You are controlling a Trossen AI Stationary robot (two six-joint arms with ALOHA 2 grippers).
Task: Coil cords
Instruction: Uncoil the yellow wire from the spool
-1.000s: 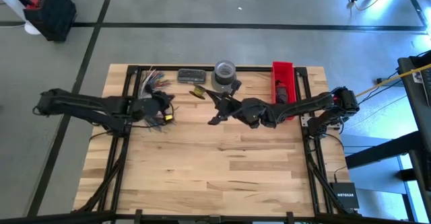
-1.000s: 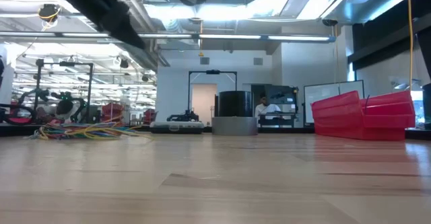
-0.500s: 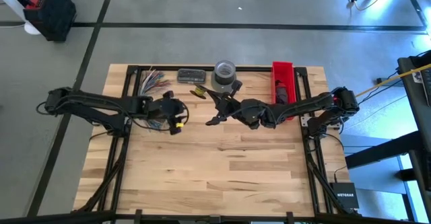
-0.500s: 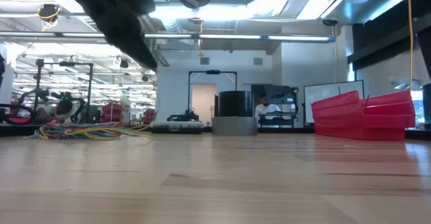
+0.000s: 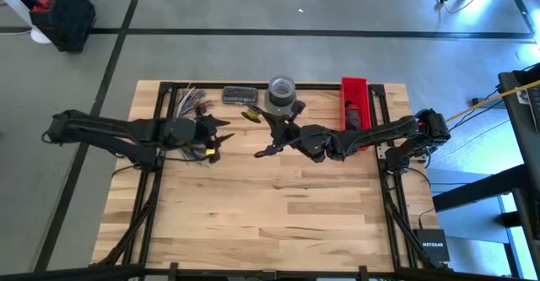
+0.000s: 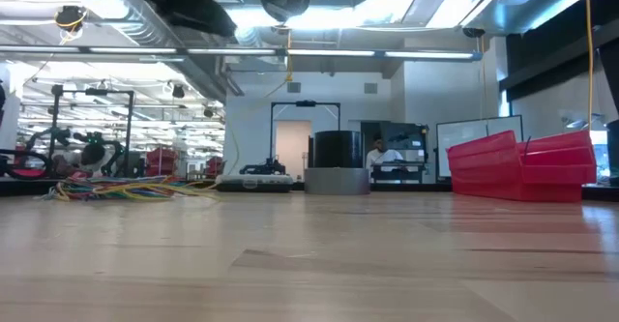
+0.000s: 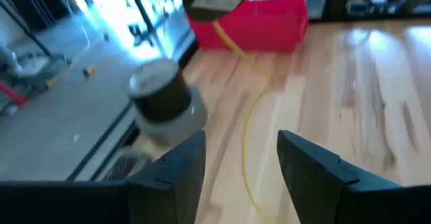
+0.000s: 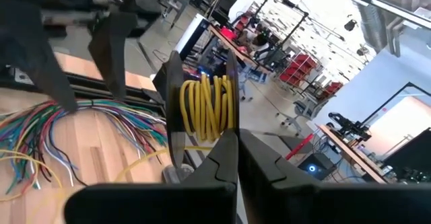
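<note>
— While its dark fingers stand spread with nothing between them, where is the left gripper (image 5: pixel 221 137)?
— Above the wooden table (image 5: pixel 278 205), near its far left corner; just beside the loose multicoloured thin cords (image 5: pixel 191 102).
— And the right gripper (image 5: pixel 268 134)?
— Clenched on a coil of yellow cord (image 8: pixel 206 107), mid-table toward the far edge.

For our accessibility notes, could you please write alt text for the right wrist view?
The right gripper, its dark jaws shut, holds a coil of thin yellow cord upright over the light wooden table. Beyond it, a loose fan of thin multicoloured wires lies spread on the wood, with the left gripper's open dark fingers hanging above them.
</note>
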